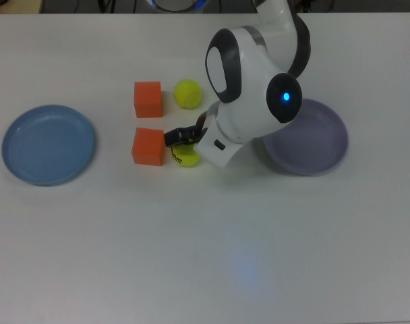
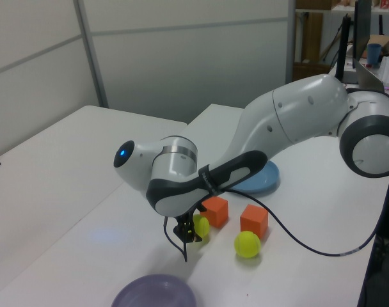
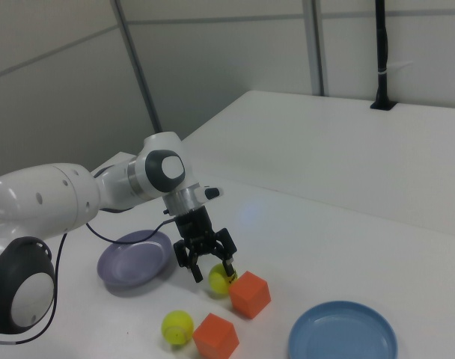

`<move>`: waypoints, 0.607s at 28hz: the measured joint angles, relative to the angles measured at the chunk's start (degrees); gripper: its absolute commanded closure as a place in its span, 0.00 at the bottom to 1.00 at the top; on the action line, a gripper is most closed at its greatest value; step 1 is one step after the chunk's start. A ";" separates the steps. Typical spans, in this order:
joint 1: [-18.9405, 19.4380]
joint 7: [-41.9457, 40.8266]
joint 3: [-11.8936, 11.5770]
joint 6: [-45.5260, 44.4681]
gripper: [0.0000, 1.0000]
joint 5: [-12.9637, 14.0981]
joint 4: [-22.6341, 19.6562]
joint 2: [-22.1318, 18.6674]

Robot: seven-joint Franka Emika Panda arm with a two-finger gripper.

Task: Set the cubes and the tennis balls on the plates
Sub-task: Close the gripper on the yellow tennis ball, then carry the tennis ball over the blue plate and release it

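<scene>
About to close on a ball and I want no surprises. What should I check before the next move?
1. Hand open: ok, the fingers stand spread in the right view.
2. Hand lined up on the marked tennis ball: ok, a finger stands on each side of it.
3. Hand low enough to close on the ball: cannot tell.
4. Room for a finger beside the near cube: cannot tell; the top view shows only a narrow gap between cube and ball.
5. Lavender plate free to receive: ok, nothing lies on it.
</scene>
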 measured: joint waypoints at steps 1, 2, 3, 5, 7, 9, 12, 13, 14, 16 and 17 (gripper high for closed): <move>0.01 0.01 0.00 0.63 0.42 -0.18 0.00 0.23; 0.01 0.04 0.00 1.40 0.56 -0.35 0.00 0.56; 0.01 0.05 0.00 1.72 0.68 -0.43 0.00 0.74; 0.01 0.07 0.00 2.22 0.87 -0.50 0.00 1.04; 0.01 0.10 0.00 2.34 1.00 -0.60 0.02 1.15; 0.05 0.11 0.00 2.35 1.00 -0.60 0.09 1.11; 0.17 0.11 0.03 2.37 1.00 -0.60 0.09 1.12; 0.25 0.11 0.04 2.39 1.00 -0.60 0.11 1.12; 0.32 0.13 0.04 2.39 1.00 -0.60 0.13 1.12; 0.44 0.29 0.04 2.40 1.00 -0.60 0.28 1.12; 0.49 0.59 0.04 2.42 1.00 -0.60 0.48 1.11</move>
